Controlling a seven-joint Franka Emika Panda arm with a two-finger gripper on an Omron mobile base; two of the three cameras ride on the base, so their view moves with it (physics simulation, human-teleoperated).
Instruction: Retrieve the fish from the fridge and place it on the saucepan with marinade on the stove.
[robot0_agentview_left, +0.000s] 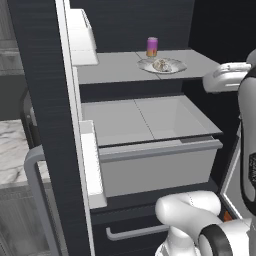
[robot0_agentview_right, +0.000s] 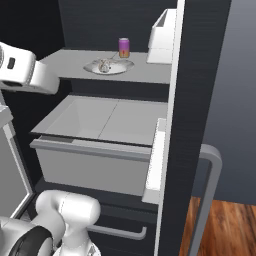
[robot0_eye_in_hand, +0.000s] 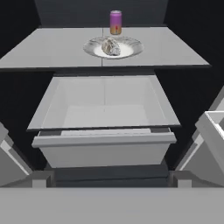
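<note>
The tall black double-door fridge (robot0_agentview_left: 40, 100) is seen standing open, with its grey inner shelf (robot0_eye_in_hand: 52, 50) exposed above a pulled-out grey drawer (robot0_eye_in_hand: 105, 144). The small pale grey speckled oval fish (robot0_eye_in_hand: 110, 46) is found lying on a shallow round pale plate (robot0_eye_in_hand: 131, 48) towards the far middle of that shelf, with a small pink-and-yellow cylindrical can (robot0_eye_in_hand: 115, 22) standing upright just behind the plate. The white arm is held at the near edge of the fridge opening, well apart from the fish. The fingertips of the end effector can be made out in the hand view, and its jaws are seen to be spread wide and nothing is held.

The retrieval step is judged to be in hand, at the approach stage: the fish has not yet been reached. The next move is judged to call for the end effector to be carried forward over the open drawer and lowered onto the fish, with the can behind it avoided, before the jaws are pressed together.
</note>
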